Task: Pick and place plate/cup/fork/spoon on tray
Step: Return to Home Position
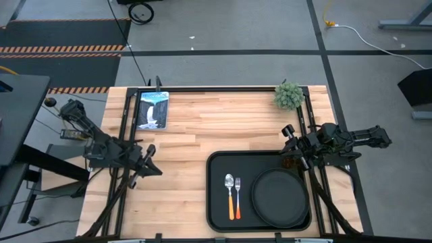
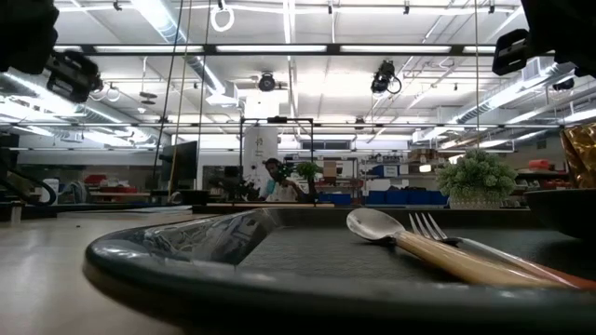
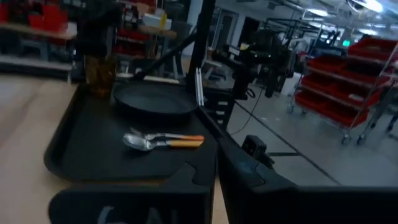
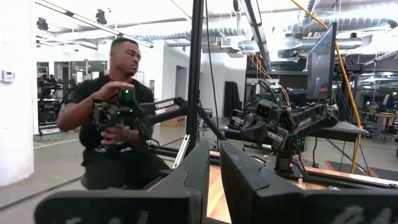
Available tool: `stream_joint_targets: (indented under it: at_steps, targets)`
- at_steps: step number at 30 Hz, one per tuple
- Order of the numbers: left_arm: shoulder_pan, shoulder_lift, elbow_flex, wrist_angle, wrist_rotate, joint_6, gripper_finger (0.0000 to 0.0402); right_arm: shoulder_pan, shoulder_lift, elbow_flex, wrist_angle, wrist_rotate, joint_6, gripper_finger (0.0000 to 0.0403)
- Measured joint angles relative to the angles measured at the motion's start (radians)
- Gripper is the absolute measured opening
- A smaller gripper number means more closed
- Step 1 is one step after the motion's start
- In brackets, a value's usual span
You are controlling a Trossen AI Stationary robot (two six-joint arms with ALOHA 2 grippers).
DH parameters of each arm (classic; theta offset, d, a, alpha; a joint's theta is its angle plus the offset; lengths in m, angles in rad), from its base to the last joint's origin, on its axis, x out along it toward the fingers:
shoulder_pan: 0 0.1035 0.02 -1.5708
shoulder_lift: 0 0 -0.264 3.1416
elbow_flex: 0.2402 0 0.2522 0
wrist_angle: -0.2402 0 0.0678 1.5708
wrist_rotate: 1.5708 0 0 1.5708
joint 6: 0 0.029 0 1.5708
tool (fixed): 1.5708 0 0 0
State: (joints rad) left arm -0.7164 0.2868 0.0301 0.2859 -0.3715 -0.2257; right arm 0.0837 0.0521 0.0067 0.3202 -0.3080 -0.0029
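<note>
The plate point(image 1: 280, 197), cup point(image 3: 99, 73), fork point(image 1: 237, 187) and spoon point(image 1: 229, 182) all sit on the tray point(image 1: 217, 214) by the surface's point(image 1: 202, 128) front edge, right of the middle, so the job looks done, and the left gripper point(image 1: 150, 160) and right gripper point(image 1: 291, 143) have closed, empty jaws.

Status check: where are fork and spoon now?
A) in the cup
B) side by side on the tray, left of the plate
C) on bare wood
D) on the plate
B: the high view shows spoon and fork together on the tray, beside the plate.
</note>
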Motion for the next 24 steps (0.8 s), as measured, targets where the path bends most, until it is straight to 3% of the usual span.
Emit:
stream_joint_targets:
  at_steps: [6,24]
  targets:
    - [0.0,-0.012,-0.021,-0.086,-0.001,-0.129,0.0023,0.0,0.0,0.0,0.0,0.0,0.0,0.0045]
    - [0.0,-0.012,-0.021,-0.099,-0.001,-0.129,0.0023,0.0,0.0,0.0,0.0,0.0,0.0,0.0045]
